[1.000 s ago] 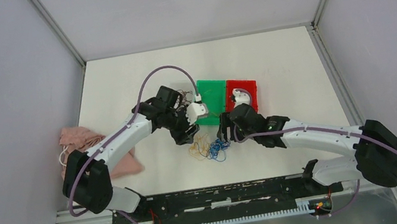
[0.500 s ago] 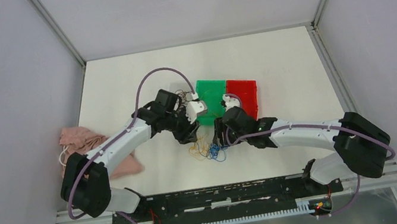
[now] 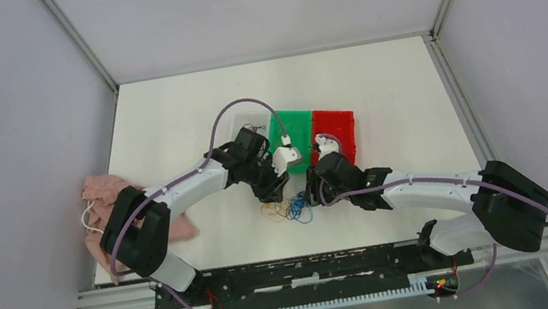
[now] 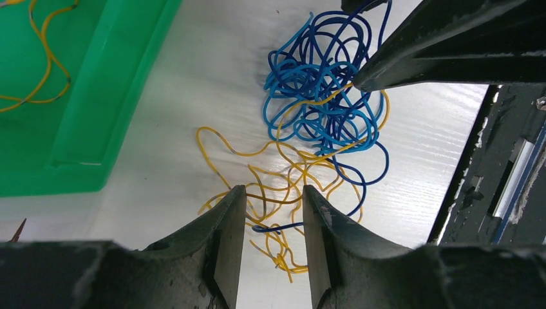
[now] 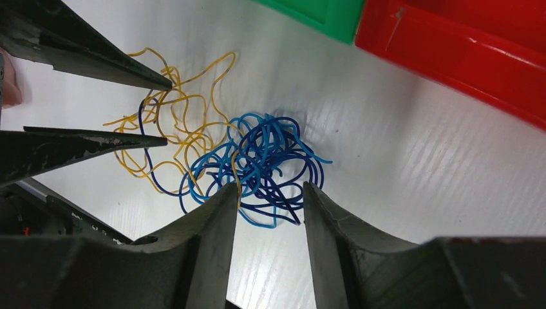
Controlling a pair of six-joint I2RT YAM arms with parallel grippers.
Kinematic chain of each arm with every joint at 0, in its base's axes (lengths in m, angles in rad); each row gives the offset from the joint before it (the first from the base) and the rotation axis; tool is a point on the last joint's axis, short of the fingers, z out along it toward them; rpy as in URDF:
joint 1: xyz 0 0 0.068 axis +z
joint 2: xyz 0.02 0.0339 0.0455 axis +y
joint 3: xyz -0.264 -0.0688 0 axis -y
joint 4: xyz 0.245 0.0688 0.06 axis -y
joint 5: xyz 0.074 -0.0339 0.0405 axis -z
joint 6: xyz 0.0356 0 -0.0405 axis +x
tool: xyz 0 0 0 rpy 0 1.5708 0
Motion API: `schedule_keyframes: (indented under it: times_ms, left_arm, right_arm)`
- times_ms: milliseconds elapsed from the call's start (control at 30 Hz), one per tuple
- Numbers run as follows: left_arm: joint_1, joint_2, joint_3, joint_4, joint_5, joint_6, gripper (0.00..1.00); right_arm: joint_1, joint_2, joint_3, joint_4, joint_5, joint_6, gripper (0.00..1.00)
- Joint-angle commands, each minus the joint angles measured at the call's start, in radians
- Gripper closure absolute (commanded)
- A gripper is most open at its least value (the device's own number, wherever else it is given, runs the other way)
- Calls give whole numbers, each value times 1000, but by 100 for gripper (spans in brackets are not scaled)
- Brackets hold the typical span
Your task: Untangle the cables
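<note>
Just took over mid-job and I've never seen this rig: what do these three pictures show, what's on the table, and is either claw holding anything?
Two white-and-black robot arms, each ending in a two-finger gripper. The wide picture comes from a camera overhead; the other two come from cameras on each wrist, looking past their own fingers. On the white table lie a tangle of thin blue wires and yellow-orange wires, a green plastic tray, a red plastic tray and a pink cloth. The left gripper straddles yellow strands, the right gripper blue ones; both are open, gripping nothing.

Table [image 3: 401, 84]: cables [image 3: 289, 208], trays [image 3: 294, 118], pink cloth [image 3: 107, 193]
</note>
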Motion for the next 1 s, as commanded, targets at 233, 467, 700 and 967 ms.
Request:
schedule_keyframes:
  times_ms: [233, 467, 700, 967]
  left_arm:
    - [-6, 19, 29, 98, 7, 4, 61]
    - [-6, -34, 9, 31, -40, 110, 70]
    - [-7, -27, -19, 29, -39, 127, 61]
    - [-7, 1, -31, 82, -102, 165, 38]
  right_arm:
    - [2, -39, -19, 60, -15, 1, 73]
    - [2, -53, -38, 65, -8, 4, 87]
    - [2, -61, -57, 73, -9, 9, 92]
    - [3, -110, -82, 65, -7, 17, 95]
